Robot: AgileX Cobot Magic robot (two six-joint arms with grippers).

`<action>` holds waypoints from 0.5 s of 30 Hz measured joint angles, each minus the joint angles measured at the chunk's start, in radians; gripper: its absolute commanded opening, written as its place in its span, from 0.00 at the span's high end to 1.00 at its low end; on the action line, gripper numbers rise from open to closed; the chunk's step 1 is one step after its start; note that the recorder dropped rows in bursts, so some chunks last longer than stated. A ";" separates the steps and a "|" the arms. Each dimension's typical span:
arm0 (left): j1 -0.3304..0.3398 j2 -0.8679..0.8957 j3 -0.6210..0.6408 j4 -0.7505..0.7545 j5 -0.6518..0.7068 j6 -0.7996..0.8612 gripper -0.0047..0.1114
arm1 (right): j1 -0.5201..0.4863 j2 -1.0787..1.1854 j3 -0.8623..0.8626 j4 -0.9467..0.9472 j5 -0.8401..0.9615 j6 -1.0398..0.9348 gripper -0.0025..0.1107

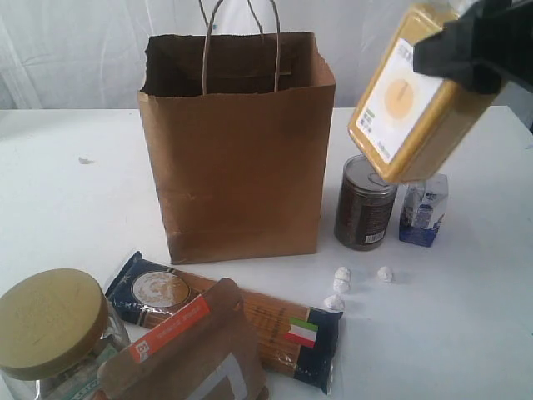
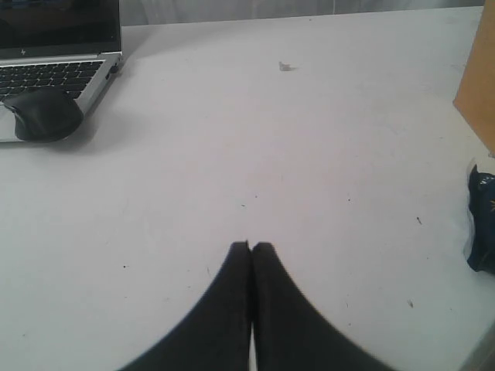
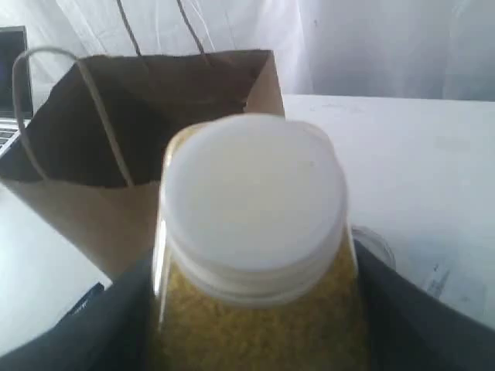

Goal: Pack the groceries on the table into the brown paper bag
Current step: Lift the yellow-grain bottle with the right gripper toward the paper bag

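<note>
The white-capped bottle of yellow grains hangs tilted in the air, right of the brown paper bag and above the dark can and the blue-white carton. My right gripper is shut on it. In the right wrist view its white cap faces the camera. The spaghetti pack, the orange-labelled pouch and the gold-lidded jar lie in front of the bag. My left gripper is shut and empty over the bare table.
A laptop and a dark mouse sit at the far corner in the left wrist view. Small white scraps lie on the table between the can and the spaghetti pack. The bag's handles stand upright.
</note>
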 measured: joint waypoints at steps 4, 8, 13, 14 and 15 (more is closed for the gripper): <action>0.000 0.000 0.000 0.000 0.000 0.000 0.96 | 0.000 0.143 -0.166 -0.016 -0.011 0.000 0.98; 0.000 0.000 0.000 0.000 0.000 0.000 0.96 | 0.000 0.223 -0.286 0.026 -0.139 0.000 0.98; 0.000 0.000 0.000 0.000 0.000 0.000 0.96 | -0.002 0.251 -0.294 0.106 -0.249 -0.002 0.98; 0.000 0.000 0.000 0.000 0.000 0.000 0.96 | -0.002 0.251 -0.294 0.126 -0.268 -0.002 0.98; 0.000 0.000 0.000 0.000 0.000 0.000 0.96 | -0.002 0.251 -0.294 0.159 -0.297 -0.002 0.98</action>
